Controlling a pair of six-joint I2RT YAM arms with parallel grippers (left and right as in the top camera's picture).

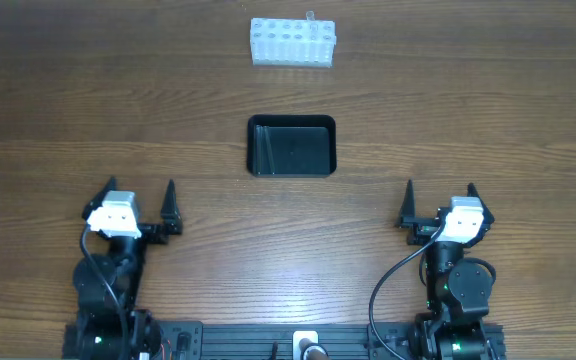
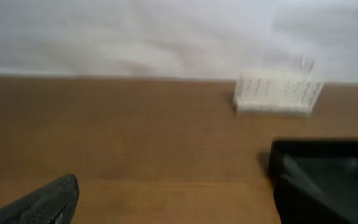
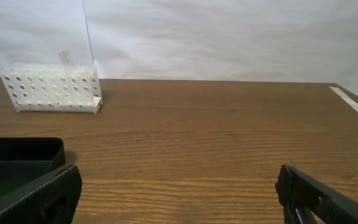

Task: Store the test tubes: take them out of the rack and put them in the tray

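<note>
Left gripper (image 1: 136,186) and right gripper (image 1: 440,186) gape wide, holding nothing, above the wooden table (image 1: 68,100). Ahead, midway between them, sits the black tray (image 1: 251,146); farther ahead stands the white rack (image 1: 292,45), one test tube (image 1: 310,17) upright inside.

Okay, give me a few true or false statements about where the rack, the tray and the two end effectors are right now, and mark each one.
1. The left end effector is clamped shut. False: it is open and holds nothing.
2. A test tube stands upright in the rack, near one end. True.
3. The right end effector hangs over the tray. False: it is open above bare table, off to the tray's right.
4. The rack stands beyond the tray, farther from both end effectors. True.
5. The rack and the tray touch each other. False: a strip of table separates them.
</note>
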